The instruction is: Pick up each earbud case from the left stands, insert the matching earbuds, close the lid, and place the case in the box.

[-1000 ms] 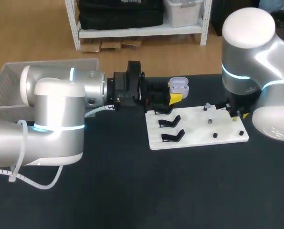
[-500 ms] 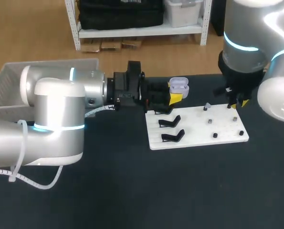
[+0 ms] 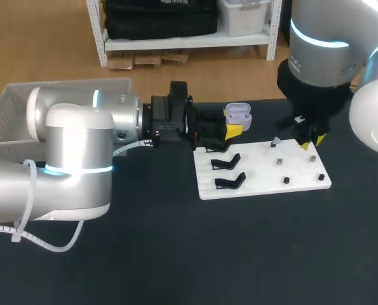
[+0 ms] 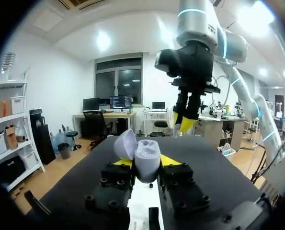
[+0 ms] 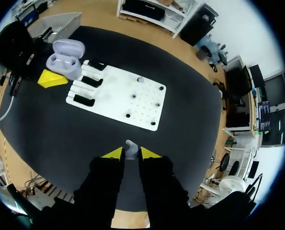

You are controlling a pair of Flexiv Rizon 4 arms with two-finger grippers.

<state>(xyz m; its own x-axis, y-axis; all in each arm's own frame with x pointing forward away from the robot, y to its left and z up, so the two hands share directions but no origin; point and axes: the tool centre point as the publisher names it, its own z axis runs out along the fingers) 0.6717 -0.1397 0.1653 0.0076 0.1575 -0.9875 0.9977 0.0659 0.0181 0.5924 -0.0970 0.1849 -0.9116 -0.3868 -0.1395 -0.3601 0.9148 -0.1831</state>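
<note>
While the left end effector (image 4: 147, 162) pinches the lavender earbud case (image 4: 143, 152) from both sides, lid tipped open, the case sits between its yellow tips, held beside the far left corner of the white board (image 3: 265, 173) on the counter (image 3: 176, 254). Right end effector (image 5: 131, 154) hangs high over the board's far right part, tips pressed on a small white earbud (image 5: 130, 145). Black stands (image 3: 227, 162) line the board's left side.
</note>
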